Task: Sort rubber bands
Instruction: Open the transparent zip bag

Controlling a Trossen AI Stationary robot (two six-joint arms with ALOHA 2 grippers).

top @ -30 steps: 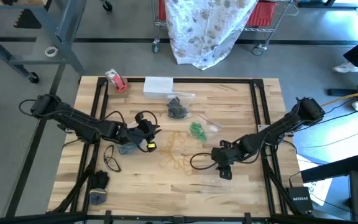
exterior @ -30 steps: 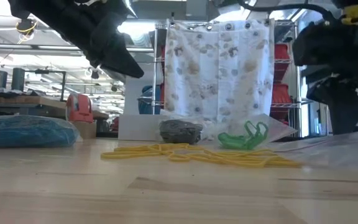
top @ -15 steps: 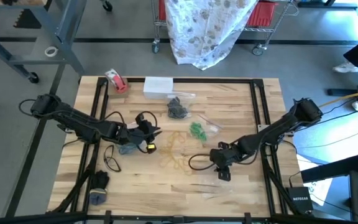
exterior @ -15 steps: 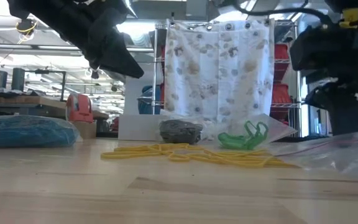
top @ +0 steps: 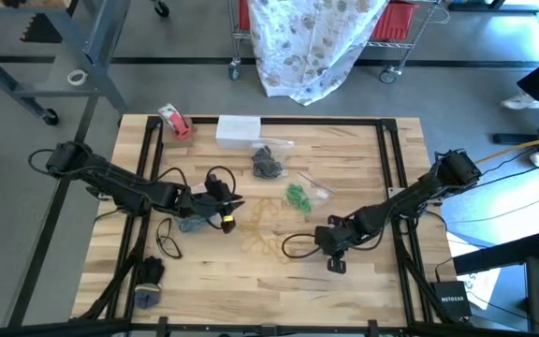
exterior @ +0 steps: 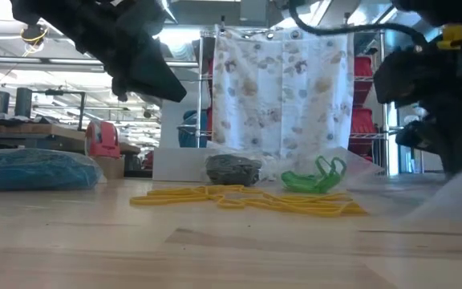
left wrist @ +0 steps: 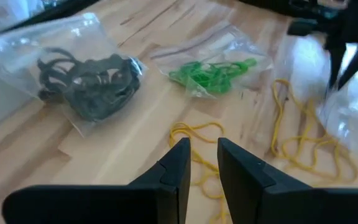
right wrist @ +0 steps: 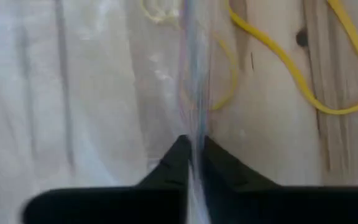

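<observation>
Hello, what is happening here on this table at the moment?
Two robot arms are sorting rubber bands into clear bags. The right gripper is pinched shut on the edge of an empty clear bag, beside the loose yellow bands in the middle of the table. The left gripper hovers over those bands and holds nothing. Black bands and green bands already lie in their own bags.

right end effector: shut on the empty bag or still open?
Shut. The right end effector has its fingers pinched on the edge of a clear plastic bag, beside loose yellow rubber bands.
</observation>
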